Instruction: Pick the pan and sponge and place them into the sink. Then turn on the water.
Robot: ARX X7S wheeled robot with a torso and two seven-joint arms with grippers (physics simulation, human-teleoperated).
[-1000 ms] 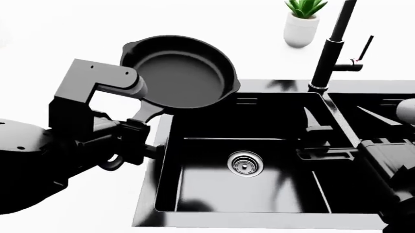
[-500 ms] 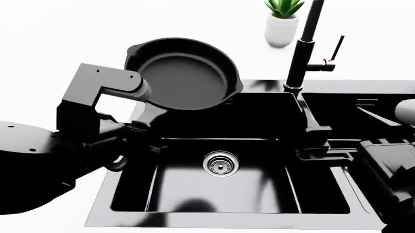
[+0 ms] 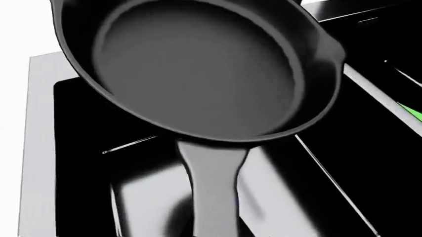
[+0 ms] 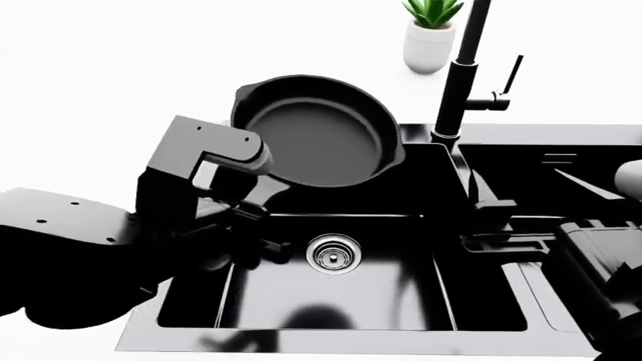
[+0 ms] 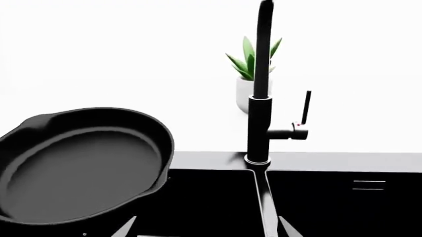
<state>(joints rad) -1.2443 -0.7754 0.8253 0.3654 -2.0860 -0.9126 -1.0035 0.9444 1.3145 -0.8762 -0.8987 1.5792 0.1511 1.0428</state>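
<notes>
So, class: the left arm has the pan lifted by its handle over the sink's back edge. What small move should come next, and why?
Probably lower the pan forward into the left basin of the sink. The left gripper holds its handle, tilted, above the back rim, not yet inside; the basin floor below looks bare.

We're looking at a plain white counter point(image 4: 120, 83), with the black double-basin sink point(image 4: 331, 338) set into it. A tall black faucet point(image 4: 456, 83) rises at the sink's back rim, and behind it stands a small potted plant point(image 4: 429, 34).
</notes>
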